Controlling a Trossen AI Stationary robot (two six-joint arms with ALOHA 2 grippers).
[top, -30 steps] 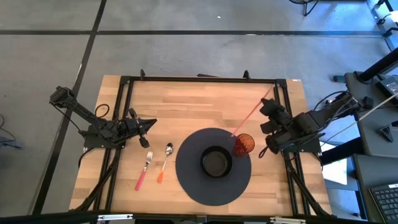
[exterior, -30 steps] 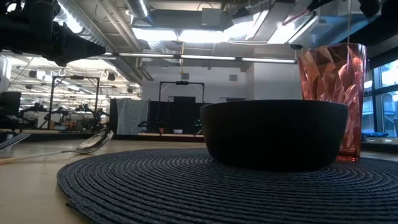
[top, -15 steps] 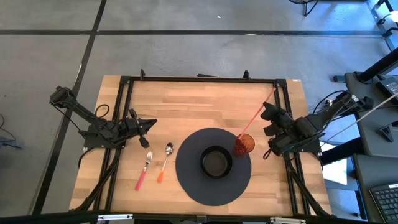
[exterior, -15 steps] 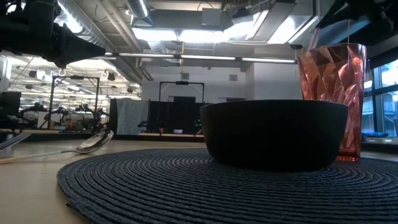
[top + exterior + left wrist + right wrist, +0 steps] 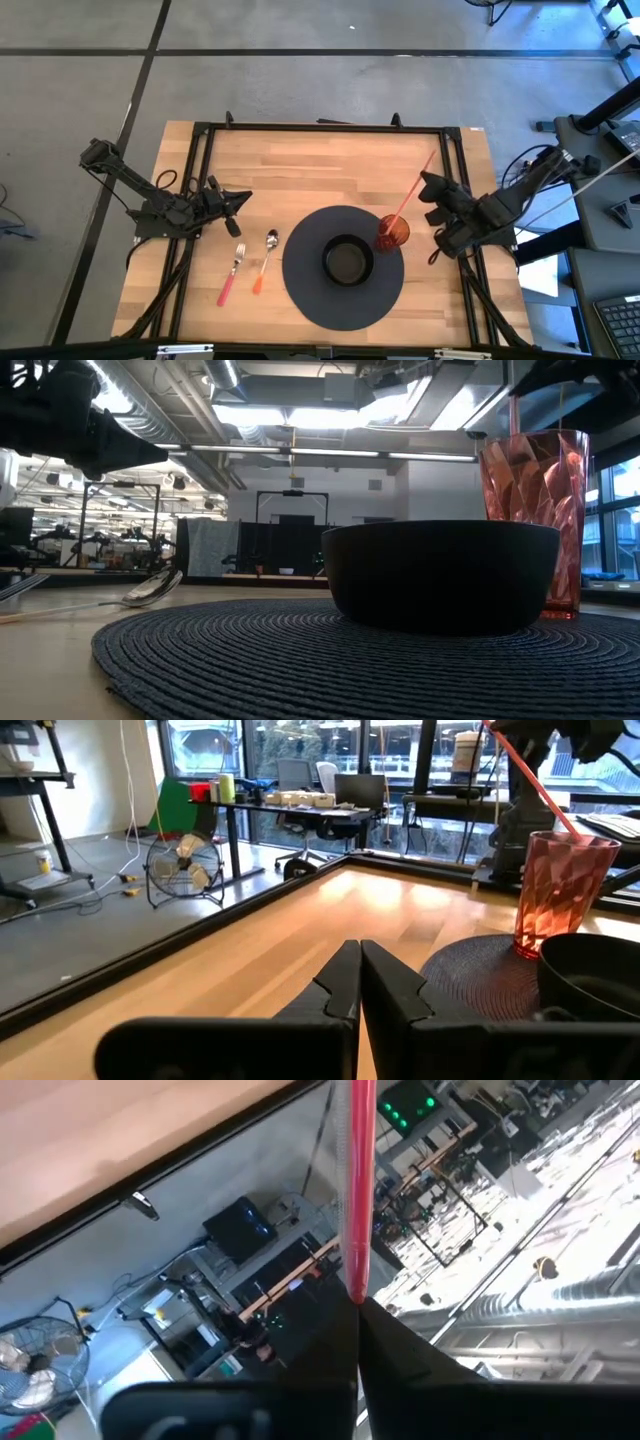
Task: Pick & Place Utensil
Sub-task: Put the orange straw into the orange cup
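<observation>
We see the right gripper [image 5: 432, 190] clamped on the upper part of a long pink straw [image 5: 411, 193], its two fingers pressed together around the stem in the right wrist view. The straw slants down from the jaws so that its lower end sits inside the pink faceted cup [image 5: 392, 232]. We judge this grip to serve the placing step: holding high on the stem lets the free end drop into the cup without the fingers meeting the rim. The cup stands on the dark round placemat [image 5: 305, 295], just beside the black bowl [image 5: 348, 260].

The left gripper [image 5: 238, 199] waits with its jaws together, empty. The fork [image 5: 231, 275] and spoon [image 5: 264, 262] lie on the table [image 5: 300, 170] off to the side of those jaws, untouched.
</observation>
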